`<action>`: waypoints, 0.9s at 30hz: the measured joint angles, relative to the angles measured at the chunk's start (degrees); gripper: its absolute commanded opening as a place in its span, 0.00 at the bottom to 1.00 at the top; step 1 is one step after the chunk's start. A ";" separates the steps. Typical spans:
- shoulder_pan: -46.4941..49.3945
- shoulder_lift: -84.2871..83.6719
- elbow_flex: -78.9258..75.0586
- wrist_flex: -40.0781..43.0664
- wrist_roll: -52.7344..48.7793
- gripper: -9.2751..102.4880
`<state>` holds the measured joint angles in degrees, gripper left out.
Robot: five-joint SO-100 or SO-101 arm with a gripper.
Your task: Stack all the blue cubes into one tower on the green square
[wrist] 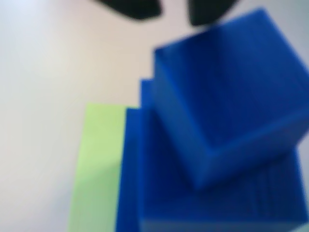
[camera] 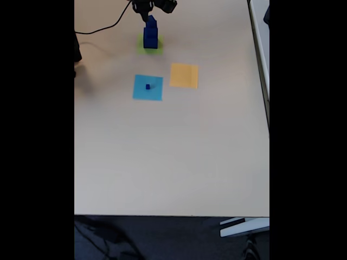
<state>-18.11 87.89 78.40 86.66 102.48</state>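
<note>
Blue cubes form a tower on the green square; the tiny cube sits apart. The gripper hovers, fingers apart.

Pale table, fixed view. Top centre: tower of dark-blue cubes on green square, gripper just above it, jaw state unclear. Below: light-blue square bearing one tiny blue cube. Right of that: orange-yellow square.
</note>
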 measured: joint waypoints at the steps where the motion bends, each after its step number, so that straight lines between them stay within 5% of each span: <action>1: 0.00 -0.35 -0.18 0.00 0.00 0.08; 27: -0.88 0.00 -0.70 0.53 5.10 0.08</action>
<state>-18.98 87.89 77.70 87.19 107.58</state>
